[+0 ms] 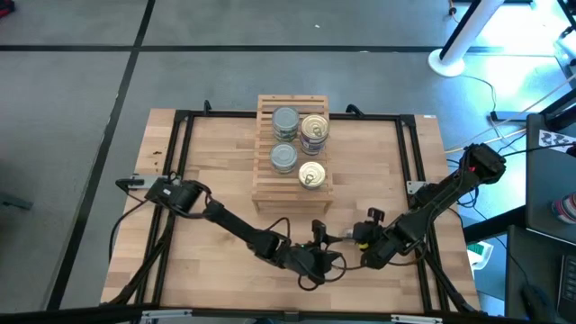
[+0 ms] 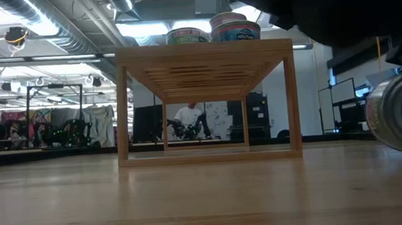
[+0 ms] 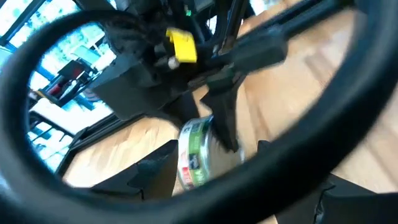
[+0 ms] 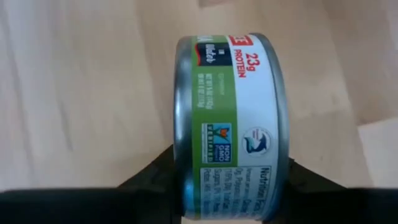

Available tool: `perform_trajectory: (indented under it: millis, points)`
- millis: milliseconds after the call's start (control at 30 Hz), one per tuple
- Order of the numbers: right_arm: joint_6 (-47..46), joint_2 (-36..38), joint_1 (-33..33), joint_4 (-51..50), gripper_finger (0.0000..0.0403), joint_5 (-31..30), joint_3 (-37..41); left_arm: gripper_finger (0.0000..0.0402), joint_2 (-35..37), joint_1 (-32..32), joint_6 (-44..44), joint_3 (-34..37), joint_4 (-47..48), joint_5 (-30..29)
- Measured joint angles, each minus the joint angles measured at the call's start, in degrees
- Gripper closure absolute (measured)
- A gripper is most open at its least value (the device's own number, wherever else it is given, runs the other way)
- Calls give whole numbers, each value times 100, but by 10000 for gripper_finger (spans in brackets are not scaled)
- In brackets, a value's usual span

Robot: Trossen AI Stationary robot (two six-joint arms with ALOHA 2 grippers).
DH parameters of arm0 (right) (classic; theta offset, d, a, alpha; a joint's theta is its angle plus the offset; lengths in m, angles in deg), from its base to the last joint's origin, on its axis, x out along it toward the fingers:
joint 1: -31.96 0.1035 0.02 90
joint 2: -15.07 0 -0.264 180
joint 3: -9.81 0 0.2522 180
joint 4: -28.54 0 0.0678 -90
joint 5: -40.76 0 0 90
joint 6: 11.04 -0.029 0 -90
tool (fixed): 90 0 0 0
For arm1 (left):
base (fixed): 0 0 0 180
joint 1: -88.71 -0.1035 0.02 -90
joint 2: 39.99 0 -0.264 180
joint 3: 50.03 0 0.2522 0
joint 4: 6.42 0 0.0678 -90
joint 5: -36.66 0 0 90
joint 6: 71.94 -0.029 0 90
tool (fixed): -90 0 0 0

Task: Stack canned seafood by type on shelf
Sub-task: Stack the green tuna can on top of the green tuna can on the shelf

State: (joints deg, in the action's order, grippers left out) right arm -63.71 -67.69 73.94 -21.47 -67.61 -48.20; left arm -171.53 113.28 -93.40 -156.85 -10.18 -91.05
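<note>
Nearest us: tin [image 4: 230,124] on edge between the right gripper [image 1: 364,258] fingers, pinched across its flat ends over the table in front of the shelf. Rigid, smooth, slippery; we'd keep that hold. Left gripper [image 1: 317,267] spread alongside. Shelf [image 1: 292,189] beyond holds four tins.

I see a pale, light-wood slatted shelf [image 1: 292,184] on a blond butcher-block table [image 1: 216,171] with a black frame. On the shelf, two cans [image 1: 284,121] at ten and eight o'clock show plain silver-grey tops; two [image 1: 312,174] show gold tops. My right gripper's can [image 4: 229,127] has a white label with red and green patches.
</note>
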Motion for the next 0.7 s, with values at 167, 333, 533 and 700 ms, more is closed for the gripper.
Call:
perform_trajectory:
  millis: [167, 333, 533, 700]
  points:
    - [41, 0, 0, 112, 268, -10, -114, 185, 406, 82, 80, 2, 874, -248]
    - [425, 0, 2, 224, 268, -388, -527, 185, 986, 190, 502, 0, 2138, -289]
    - [1451, 0, 2, 220, 266, -1210, -1183, 188, 1766, 278, 1025, 1, 3716, -375]
    - [2450, 0, 2, 239, 265, -2036, -1677, 218, 2489, 296, 1684, 2, 5023, -431]
